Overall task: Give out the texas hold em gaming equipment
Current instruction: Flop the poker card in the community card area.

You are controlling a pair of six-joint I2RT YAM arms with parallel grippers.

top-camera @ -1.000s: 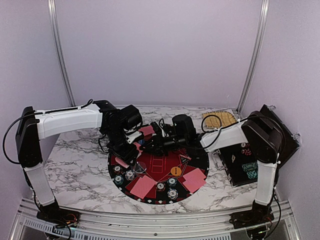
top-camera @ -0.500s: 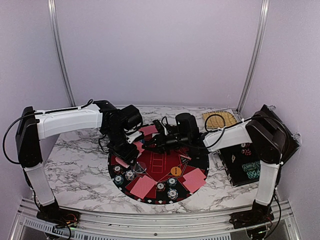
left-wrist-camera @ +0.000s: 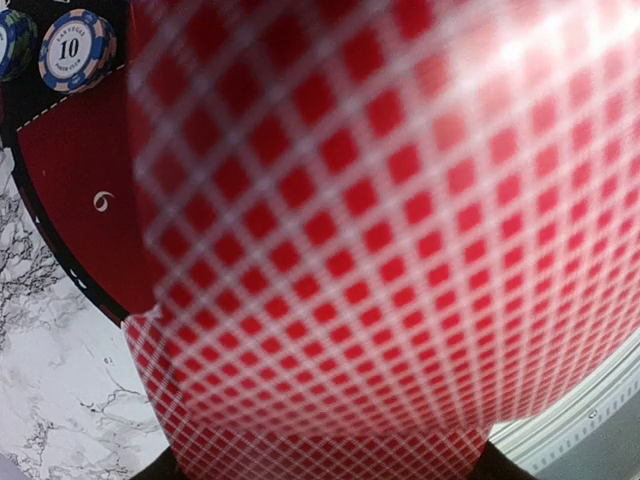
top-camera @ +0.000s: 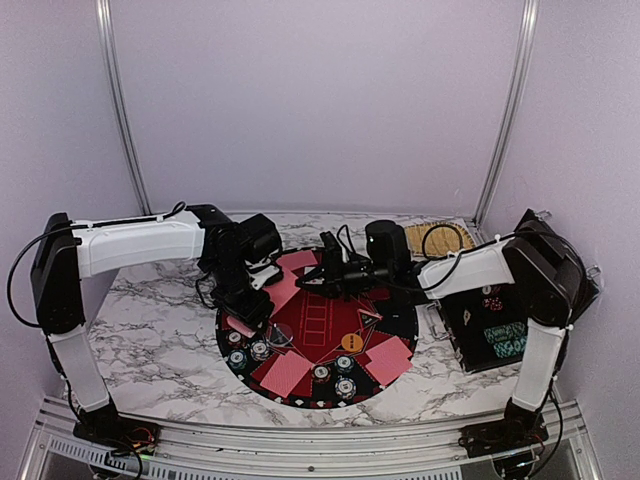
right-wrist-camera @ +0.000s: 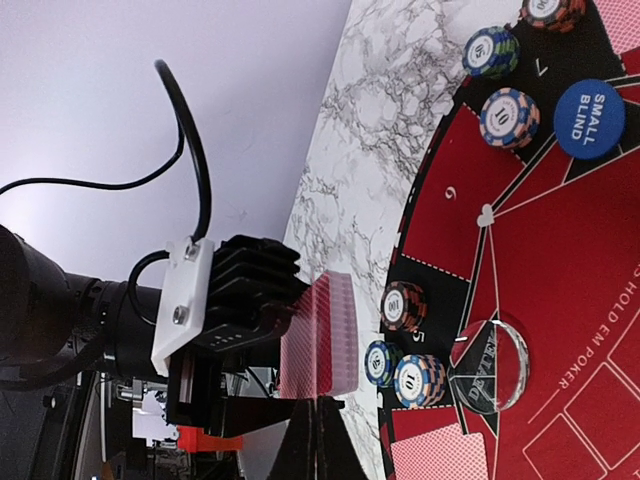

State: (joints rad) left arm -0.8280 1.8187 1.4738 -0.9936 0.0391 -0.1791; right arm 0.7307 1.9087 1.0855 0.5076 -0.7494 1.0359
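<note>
Near edge of the marble surface (top-camera: 160, 330): round black-and-red mat (top-camera: 322, 318). On its near rim sit striped chip stacks (top-camera: 345, 388) and two lots of face-down pink-red cards, one near-left (top-camera: 285, 372), one near-right (top-camera: 388, 358). The orange button (top-camera: 351, 341) lies just beyond, between them. Right wrist view adds a blue "SMALL BLIND" button (right-wrist-camera: 588, 118) beside more chips (right-wrist-camera: 500, 118), and a clear dealer button (right-wrist-camera: 490, 352) next to three chip stacks at the mat edge.

Mid: left gripper (top-camera: 248, 312) hangs over the mat's left side, fingers clamped on the deck (right-wrist-camera: 320, 335). The red lattice back fills the left wrist view.

Beyond it, right gripper (top-camera: 318, 275) reaches in from the right, over the mat's far half. Its fingers are closed, pinching a single card (top-camera: 288, 272), which shows only as a thin edge between them in its own wrist view. That card is off the deck, and hangs tilted above the mat between the two grippers.

Right of the mat: black case (top-camera: 490, 335), lying open, apart from the mat.

Far right corner: a yellowish pad (top-camera: 440, 238), detail too small to tell.
</note>
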